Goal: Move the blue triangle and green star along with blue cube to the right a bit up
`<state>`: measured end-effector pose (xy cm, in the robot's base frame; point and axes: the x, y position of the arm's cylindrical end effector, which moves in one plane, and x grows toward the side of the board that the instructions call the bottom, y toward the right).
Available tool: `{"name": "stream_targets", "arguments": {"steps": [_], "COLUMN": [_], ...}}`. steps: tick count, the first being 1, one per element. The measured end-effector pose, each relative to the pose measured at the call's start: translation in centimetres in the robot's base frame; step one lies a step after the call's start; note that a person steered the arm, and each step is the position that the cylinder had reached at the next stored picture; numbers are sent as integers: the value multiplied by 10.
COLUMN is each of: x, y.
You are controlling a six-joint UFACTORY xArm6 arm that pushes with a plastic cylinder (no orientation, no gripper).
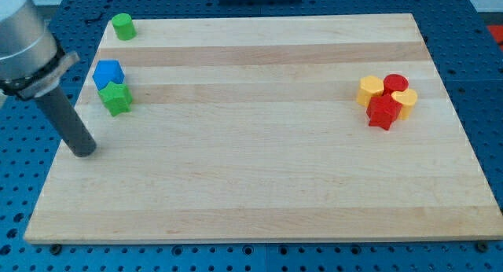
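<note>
My tip (83,150), a bare rod with no fingers, sits below-left of the touching small blue block (108,72) and green star block (116,98) at the wooden table's (259,185) left edge; light, hard, slippery, so I'd push their left faces.

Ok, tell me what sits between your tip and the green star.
Nothing: the camera view shows only bare board between my tip and the green star, which lies up and to the view's right, touching the blue block.
</note>
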<state>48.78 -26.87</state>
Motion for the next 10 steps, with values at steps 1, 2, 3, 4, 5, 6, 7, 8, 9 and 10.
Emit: {"name": "stream_targets", "arguments": {"steps": [1,2,3,4,5,6,7,8,9,10], "x": [-23,-30,-62,-101,-112,-103,-101,-101,-104,-112], "y": [-34,-36,-36,-36,-13,46,48,70,114,146]}}
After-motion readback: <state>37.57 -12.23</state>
